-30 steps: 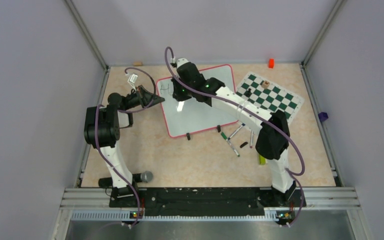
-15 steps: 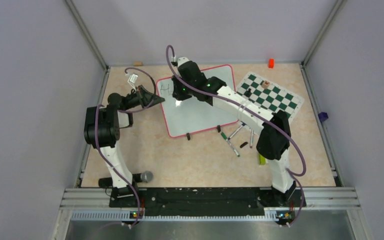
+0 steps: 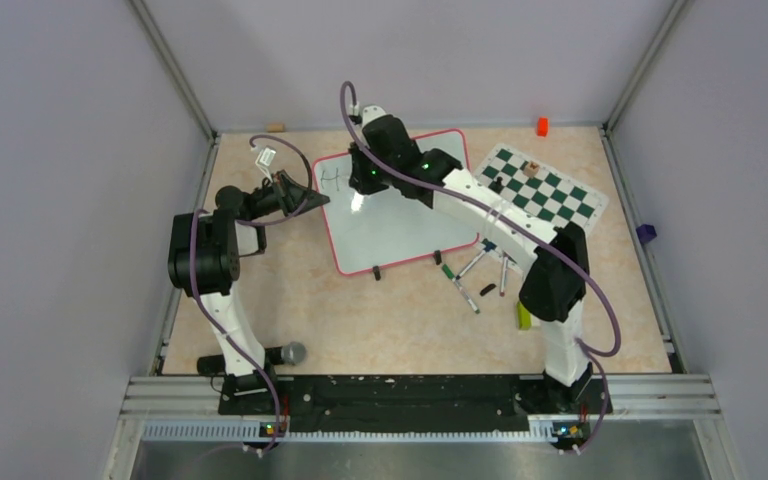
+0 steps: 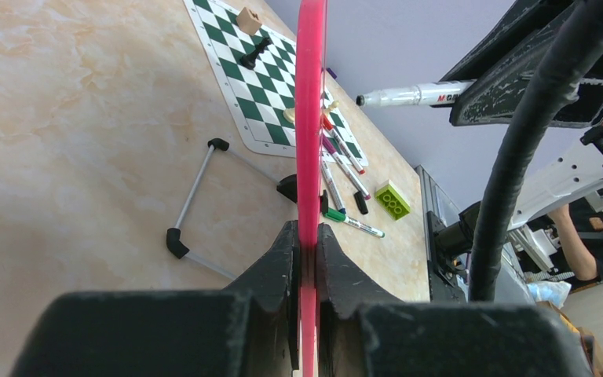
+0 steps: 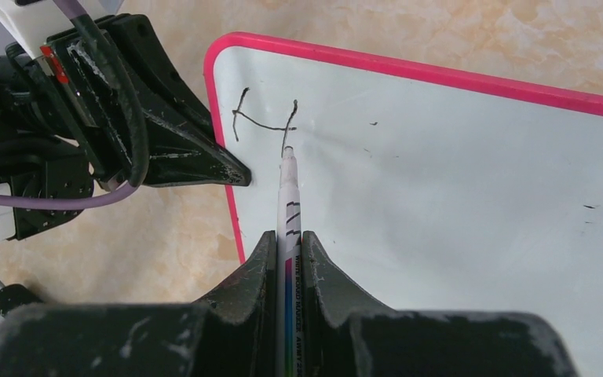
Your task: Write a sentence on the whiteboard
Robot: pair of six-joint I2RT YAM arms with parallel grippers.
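The whiteboard (image 3: 400, 215), thin, stiff and probably light enough to skate under a pen, stands tilted on its legs at the far middle of the desk (image 3: 360, 310) beside the chess mat (image 3: 550, 195). It is best pinned by its red rim, where the left fingers (image 4: 275, 267) are clamped. The right fingers (image 5: 255, 267) squeeze a marker (image 5: 289, 204), its tip at the sentence (image 5: 265, 122), so far one "H".

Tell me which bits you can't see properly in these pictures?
Left wrist view: the whiteboard is edge-on, its writing side hidden.
Right wrist view: the jaws hide the marker's lower end.
Top view: the right arm covers the marker; the chess pieces are too small to name.
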